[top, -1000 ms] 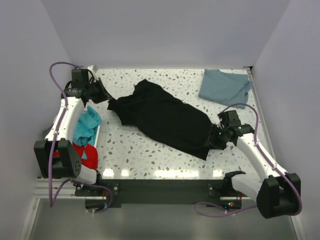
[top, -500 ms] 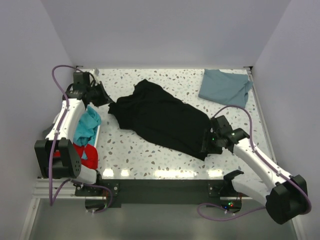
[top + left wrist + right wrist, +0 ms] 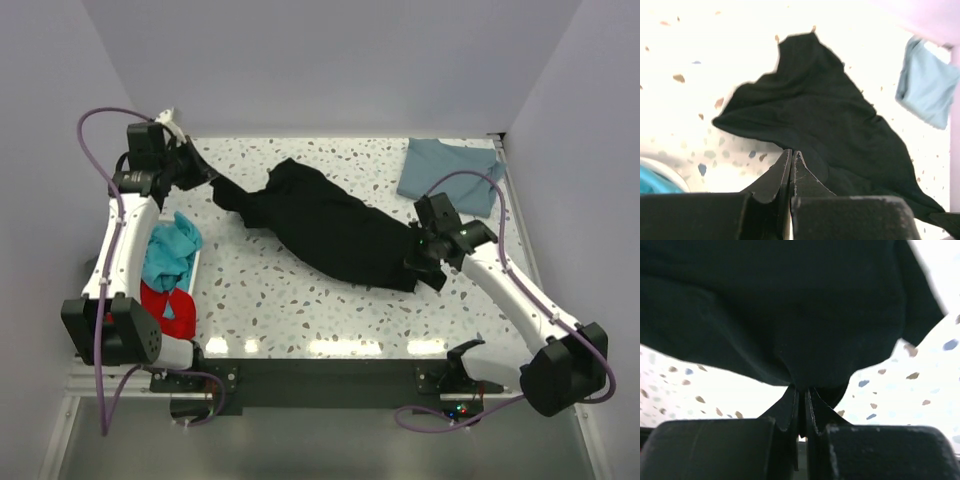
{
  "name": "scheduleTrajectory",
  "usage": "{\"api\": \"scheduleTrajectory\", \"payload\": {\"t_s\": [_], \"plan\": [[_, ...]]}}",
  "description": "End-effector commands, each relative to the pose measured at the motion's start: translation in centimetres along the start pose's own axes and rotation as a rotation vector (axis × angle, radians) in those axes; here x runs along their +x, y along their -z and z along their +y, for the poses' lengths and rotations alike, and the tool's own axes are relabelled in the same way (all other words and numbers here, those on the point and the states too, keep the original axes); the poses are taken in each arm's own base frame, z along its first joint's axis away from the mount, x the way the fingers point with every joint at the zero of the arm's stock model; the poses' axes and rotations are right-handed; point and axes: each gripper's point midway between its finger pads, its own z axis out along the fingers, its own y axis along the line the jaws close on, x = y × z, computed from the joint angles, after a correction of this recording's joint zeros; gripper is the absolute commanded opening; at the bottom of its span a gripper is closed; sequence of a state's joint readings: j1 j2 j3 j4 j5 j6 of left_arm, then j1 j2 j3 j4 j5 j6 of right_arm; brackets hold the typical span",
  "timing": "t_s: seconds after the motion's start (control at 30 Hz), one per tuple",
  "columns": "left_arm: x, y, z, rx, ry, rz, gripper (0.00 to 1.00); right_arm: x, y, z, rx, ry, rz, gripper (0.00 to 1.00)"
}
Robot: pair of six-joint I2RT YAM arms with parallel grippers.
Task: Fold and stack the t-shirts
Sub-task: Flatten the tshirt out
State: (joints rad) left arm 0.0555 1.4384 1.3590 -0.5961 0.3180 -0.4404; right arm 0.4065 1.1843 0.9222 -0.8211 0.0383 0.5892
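Black t-shirt, place: the black t-shirt point(image 3: 330, 225) lies across the middle of the speckled table point(image 3: 300, 300), bunched into a long, narrow bundle.
Black t-shirt, long axis: diagonal, from the far left to the near right.
Black t-shirt, ends: the far-left end narrows to a thin point at the left claw. The near-right end is broader and meets the right claw.
Black t-shirt, shape: a peak of cloth rises toward the far side near its left half. The rest is creased and rumpled, not laid flat.
Left gripper: the left gripper point(image 3: 207, 180) is at the far left corner. In its wrist view the fingers are pressed together, pinching the pointed end of the black cloth.
Right gripper: the right gripper point(image 3: 420, 262) is right of centre. In its wrist view the jaws are closed tight on a fold at the shirt's edge.
Slate-blue t-shirt: the slate-blue t-shirt point(image 3: 445, 172) lies crumpled in the far right corner, well apart from the black one.
Laundry basket: the white basket point(image 3: 197, 272) stands at the left edge and holds a teal cloth point(image 3: 168, 250) and a red cloth point(image 3: 158, 300).
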Motion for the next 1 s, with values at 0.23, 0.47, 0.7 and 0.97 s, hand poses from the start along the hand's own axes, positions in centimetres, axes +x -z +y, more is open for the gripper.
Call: {"api": "scheduleTrajectory", "payload": {"t_s": [0.23, 0.47, 0.7, 0.97], "plan": [[-8.1, 9.3, -4.4, 0.056, 0.031, -0.34, 0.0, -11.7, 9.7, 1.1, 0.047, 0.022, -0.326, 0.0], [-11.2, 17.7, -6.2, 0.019, 0.039, -0.564, 0.0, -13.7, 19.0, 1.6, -0.054, 0.0, -0.555, 0.0], [-13.5, 16.7, -6.5, 0.008, 0.029, -0.574, 0.0, -17.5, 21.2, 1.7, 0.024, 0.047, -0.632, 0.0], [-17.7, 19.2, -9.9, 0.127, 0.01, -0.702, 0.0, -22.1, 26.9, 4.3, -0.075, 0.024, -0.816, 0.0]]}}
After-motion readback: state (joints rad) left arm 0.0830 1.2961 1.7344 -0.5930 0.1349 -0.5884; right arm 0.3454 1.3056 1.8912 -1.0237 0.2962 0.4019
